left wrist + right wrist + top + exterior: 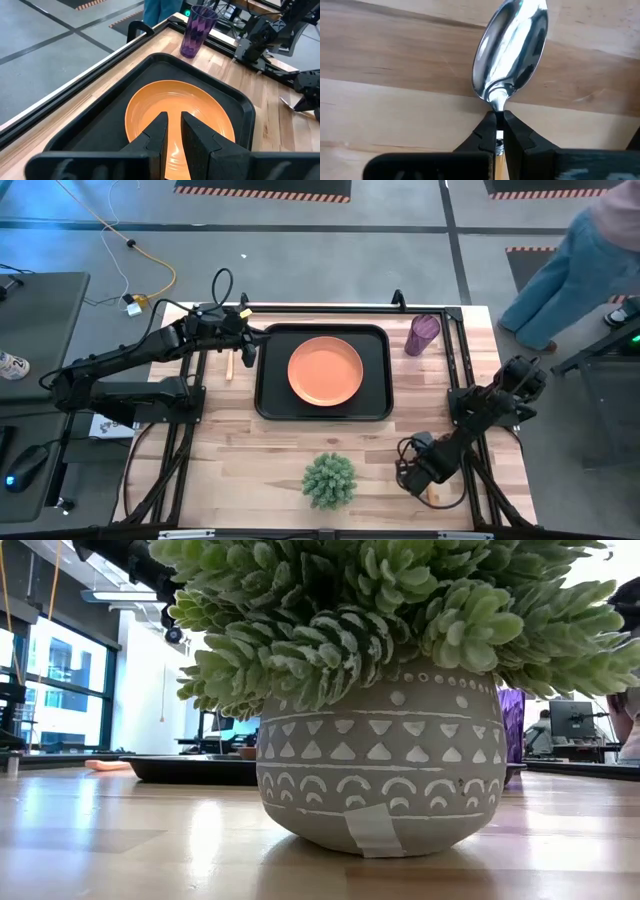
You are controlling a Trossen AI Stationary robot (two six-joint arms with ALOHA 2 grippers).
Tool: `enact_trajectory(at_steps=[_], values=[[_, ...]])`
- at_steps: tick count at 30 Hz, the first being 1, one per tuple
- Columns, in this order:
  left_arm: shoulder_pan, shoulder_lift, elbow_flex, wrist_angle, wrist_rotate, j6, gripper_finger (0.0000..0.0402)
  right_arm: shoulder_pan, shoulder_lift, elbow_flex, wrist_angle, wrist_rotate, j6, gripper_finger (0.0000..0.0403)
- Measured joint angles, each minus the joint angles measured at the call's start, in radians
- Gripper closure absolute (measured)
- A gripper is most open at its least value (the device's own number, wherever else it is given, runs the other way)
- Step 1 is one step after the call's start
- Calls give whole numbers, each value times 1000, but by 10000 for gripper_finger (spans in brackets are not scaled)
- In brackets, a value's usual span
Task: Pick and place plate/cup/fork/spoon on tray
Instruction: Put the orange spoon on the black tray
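Note:
The orange plate (325, 371) lies in the black tray (377, 405) at mid-table. The purple cup (421, 334) stands on the wood right of the tray's far corner. A slim tan-handled utensil (229, 366), probably the fork, lies on the table by the tray's left edge. My left gripper (173, 135) hovers over the tray's left rim with a narrow gap between its fingers and nothing in it. At the near right, my right gripper (428, 480) is shut on the spoon (512, 47), which has a silver bowl. My right gripper pinches the spoon's neck (498, 106), just behind the bowl, between its two fingertips. The fingers come from above, pointing down, one on each side of the neck. The spoon lies flat with its bowl facing up; I cannot tell whether it is off the wood.
A spiky green plant in a grey patterned pot (380, 775) stands at the near middle (329, 480), between the tray and the table's near edge, left of my right gripper. A person (570, 270) stands beyond the far right corner.

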Motion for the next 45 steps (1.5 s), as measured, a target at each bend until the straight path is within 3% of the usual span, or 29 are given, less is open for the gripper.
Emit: enact_trajectory(at_steps=[14, 28, 36, 45], values=[[0, 0, 0, -1, 0, 22, 358, -193, -106, 2, -45, 123, -226, 400], [0, 0, 0, -1, 0, 27, 358, -365, -143, 2, -73, 123, -473, 402], [0, 0, 0, -1, 0, 27, 358, -481, -196, 4, -74, 182, -628, 402], [0, 0, 0, -1, 0, 27, 358, -639, -205, 174, -223, 316, -895, 403]])
